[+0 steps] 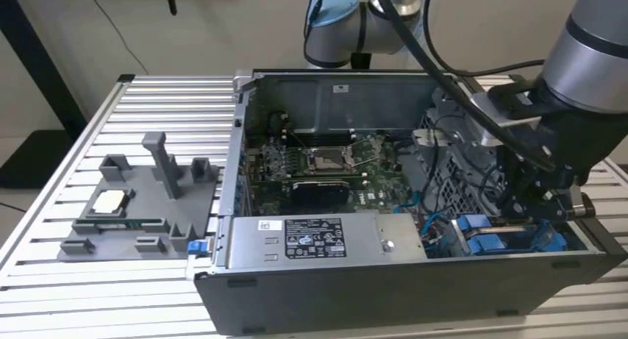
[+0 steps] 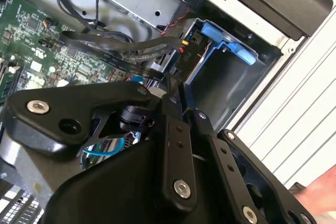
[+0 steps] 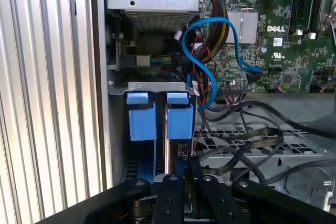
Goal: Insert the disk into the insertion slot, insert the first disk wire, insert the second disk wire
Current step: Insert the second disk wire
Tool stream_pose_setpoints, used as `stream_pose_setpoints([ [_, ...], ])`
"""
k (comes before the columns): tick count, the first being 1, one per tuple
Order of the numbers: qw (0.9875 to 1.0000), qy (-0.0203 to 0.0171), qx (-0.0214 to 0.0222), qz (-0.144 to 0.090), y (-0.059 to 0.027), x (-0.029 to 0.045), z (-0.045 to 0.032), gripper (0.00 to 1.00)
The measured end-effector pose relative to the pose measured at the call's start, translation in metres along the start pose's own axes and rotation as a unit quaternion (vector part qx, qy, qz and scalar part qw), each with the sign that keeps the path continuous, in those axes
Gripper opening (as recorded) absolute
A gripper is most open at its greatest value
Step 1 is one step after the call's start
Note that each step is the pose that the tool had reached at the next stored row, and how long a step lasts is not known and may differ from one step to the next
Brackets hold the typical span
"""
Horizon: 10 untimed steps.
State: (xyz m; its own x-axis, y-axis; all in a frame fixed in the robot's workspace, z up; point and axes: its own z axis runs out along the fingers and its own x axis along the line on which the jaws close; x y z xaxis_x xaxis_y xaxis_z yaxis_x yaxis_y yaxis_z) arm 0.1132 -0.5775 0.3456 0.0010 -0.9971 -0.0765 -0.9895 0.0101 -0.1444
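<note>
At exterior view's right, near corner of case: gripper [image 1: 546, 207] over insertion slot [image 3: 157, 114]. Fingers [image 3: 173, 192] nearly shut, pinching thin dark connector, likely disk wire. Disk apparently seated between blue rails. Judged step: wire insertion; needs precise alignment, gentle push.

A robotics lab or test workshop. An open desktop computer case [image 1: 412, 280] lies on a worktable of ribbed aluminium slats [image 1: 59, 287], its green motherboard [image 1: 324, 162] exposed. A grey moulded parts fixture [image 1: 137, 207] sits near the table's edge at the exterior view's left. An industrial robot arm [image 1: 589, 67] reaches over the case before a plain wall.
</note>
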Motion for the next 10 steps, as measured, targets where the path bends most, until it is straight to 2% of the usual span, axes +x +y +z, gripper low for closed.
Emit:
stream_pose_setpoints([
  [10,1.0000,-0.0001,0.0003,0.000,-0.0018,-0.0015,0.0043,0.16],
])
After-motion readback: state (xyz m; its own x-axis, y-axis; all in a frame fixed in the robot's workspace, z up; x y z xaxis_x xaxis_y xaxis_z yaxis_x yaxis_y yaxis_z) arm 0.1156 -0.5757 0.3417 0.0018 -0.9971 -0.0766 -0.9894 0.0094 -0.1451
